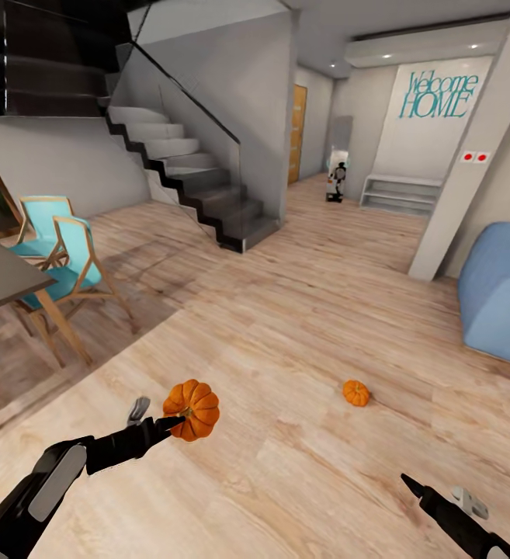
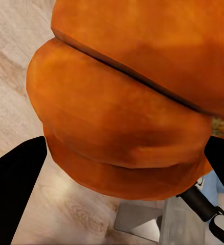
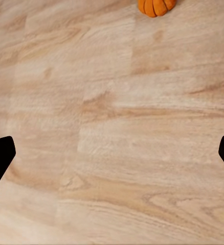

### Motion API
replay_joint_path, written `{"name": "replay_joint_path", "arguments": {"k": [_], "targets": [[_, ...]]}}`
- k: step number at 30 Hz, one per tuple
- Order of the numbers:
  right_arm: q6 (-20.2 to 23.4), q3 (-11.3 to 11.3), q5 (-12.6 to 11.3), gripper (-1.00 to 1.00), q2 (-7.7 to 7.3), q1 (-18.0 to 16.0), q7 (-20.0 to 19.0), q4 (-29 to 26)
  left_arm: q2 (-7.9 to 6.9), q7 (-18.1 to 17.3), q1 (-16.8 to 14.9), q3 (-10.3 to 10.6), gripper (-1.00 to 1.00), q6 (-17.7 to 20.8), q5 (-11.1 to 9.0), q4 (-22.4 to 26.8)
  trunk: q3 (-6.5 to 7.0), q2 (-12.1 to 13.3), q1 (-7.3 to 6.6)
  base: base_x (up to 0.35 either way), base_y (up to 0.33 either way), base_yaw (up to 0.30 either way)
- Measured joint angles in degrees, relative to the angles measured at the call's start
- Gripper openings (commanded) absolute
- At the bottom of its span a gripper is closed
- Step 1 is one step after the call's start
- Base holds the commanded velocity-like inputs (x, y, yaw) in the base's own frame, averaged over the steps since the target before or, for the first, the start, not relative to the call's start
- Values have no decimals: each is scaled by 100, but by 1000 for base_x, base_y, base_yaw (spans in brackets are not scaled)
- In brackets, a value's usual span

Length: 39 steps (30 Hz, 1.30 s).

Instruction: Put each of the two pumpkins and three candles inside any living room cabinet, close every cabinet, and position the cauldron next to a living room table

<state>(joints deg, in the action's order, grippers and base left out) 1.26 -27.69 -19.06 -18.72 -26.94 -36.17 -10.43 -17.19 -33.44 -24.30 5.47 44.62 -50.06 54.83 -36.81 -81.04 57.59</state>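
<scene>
Wood-plank floor (image 1: 301, 326) runs past a grey staircase (image 1: 200, 186), a blue sofa (image 1: 499, 291) and turquoise chairs (image 1: 57, 256). Left gripper (image 1: 160, 425) is clamped on one pumpkin (image 1: 192, 408), held clear of the floor. Second pumpkin (image 1: 356, 393) lies on the planks, well apart. Right gripper (image 1: 441, 501) hangs spread wide, holding nothing.

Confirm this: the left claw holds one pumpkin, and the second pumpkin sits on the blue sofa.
Not quite. The left claw does hold one pumpkin, but the second pumpkin sits on the wood floor, apart from the blue sofa. The head view shows this; the right wrist view also shows that pumpkin on bare floor.
</scene>
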Motion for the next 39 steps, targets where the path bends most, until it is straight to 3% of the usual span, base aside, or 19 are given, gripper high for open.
{"name": "replay_joint_path", "arguments": {"k": [21, 39], "targets": [[-27, -10, -54, 100, -6, 0, -55, -2, 0, 0, 0, 0, -100, 0, 9, -2, 0, 0, 0, 331, 0, -3], [-30, -11, -59, 100, -7, 1, -61, -2, 0, 6, -1, 1, -100, -3, 10, 2, 35, 0, 0, 331, -54, -252]]}}
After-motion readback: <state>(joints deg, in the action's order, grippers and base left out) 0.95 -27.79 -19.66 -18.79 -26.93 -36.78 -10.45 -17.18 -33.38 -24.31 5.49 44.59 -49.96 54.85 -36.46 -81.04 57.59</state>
